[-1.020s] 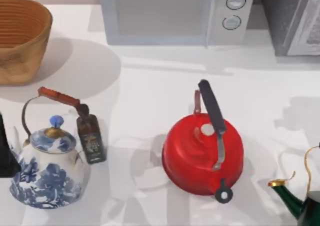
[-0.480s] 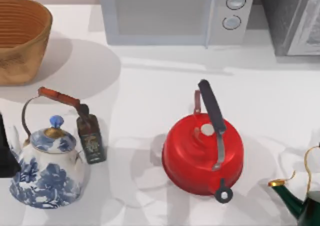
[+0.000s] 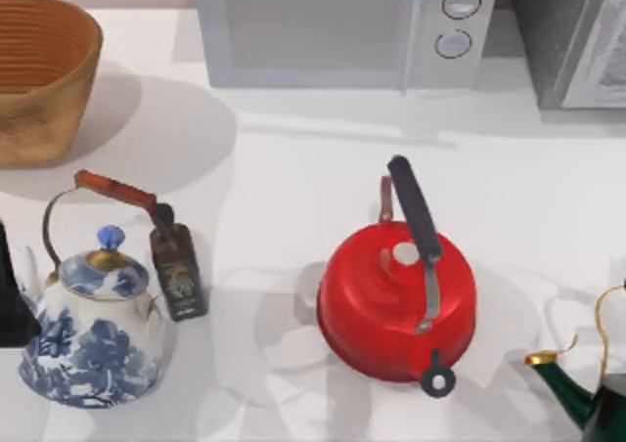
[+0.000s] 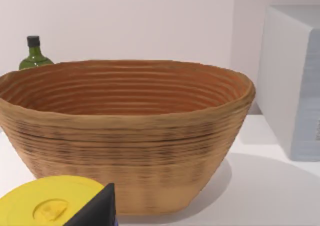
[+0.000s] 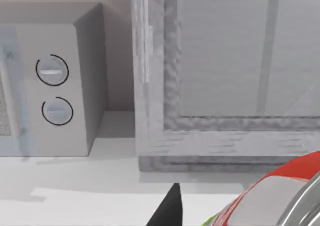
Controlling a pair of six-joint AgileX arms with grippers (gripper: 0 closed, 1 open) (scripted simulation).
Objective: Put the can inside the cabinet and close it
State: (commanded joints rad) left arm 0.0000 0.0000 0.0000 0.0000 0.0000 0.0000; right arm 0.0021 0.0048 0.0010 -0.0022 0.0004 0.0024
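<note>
The can [image 5: 280, 198], red and white with a silver top and a sliver of lime green, sits tilted right up against the right wrist camera. My right gripper [image 5: 225, 221] is shut on it, with one dark fingertip [image 5: 172, 208] beside it. Straight ahead stands the cabinet [image 5: 225, 131], its pale grey framed door panel facing the camera. From above, the cabinet [image 3: 548, 41] is at the table's far right corner. My left gripper [image 4: 95, 211] is parked at the left edge, near the basket.
A white microwave [image 3: 342, 26] stands at the back, left of the cabinet. A woven basket [image 3: 39, 75] is at the back left. The front holds a blue-and-white kettle [image 3: 93, 344], a dark bottle [image 3: 178, 271], a red kettle [image 3: 396, 300] and a green kettle [image 3: 592, 398].
The arm's shadow on the right side of the table has slid away toward the right edge. The kettles, bottle and left arm have not moved.
</note>
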